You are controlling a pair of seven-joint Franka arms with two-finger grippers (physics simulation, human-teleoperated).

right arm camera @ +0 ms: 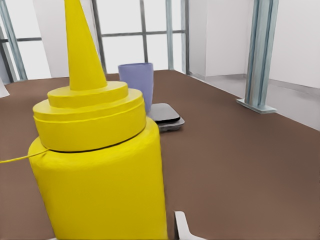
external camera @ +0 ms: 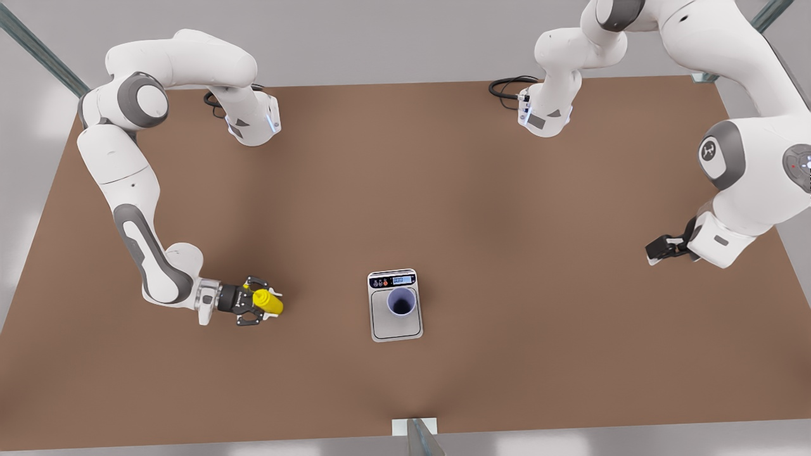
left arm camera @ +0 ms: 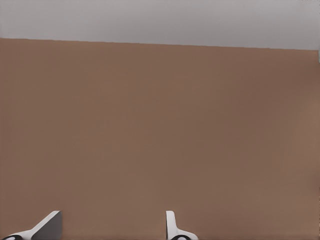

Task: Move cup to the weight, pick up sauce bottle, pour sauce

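Meanwhile right claw [external camera: 258, 308] open around sauce bottle [external camera: 268, 301]; left claw [external camera: 655, 247] spread; cup [external camera: 402, 301] on weight [external camera: 395, 306].

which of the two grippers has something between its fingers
The right gripper, at the front view's left, around the sauce bottle. The left gripper waits with nothing between its fingers.

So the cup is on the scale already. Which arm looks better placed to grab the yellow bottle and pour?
The right arm. Its right gripper already brackets the sauce bottle, some way from the weight holding the cup. The left gripper waits far off, over bare table.
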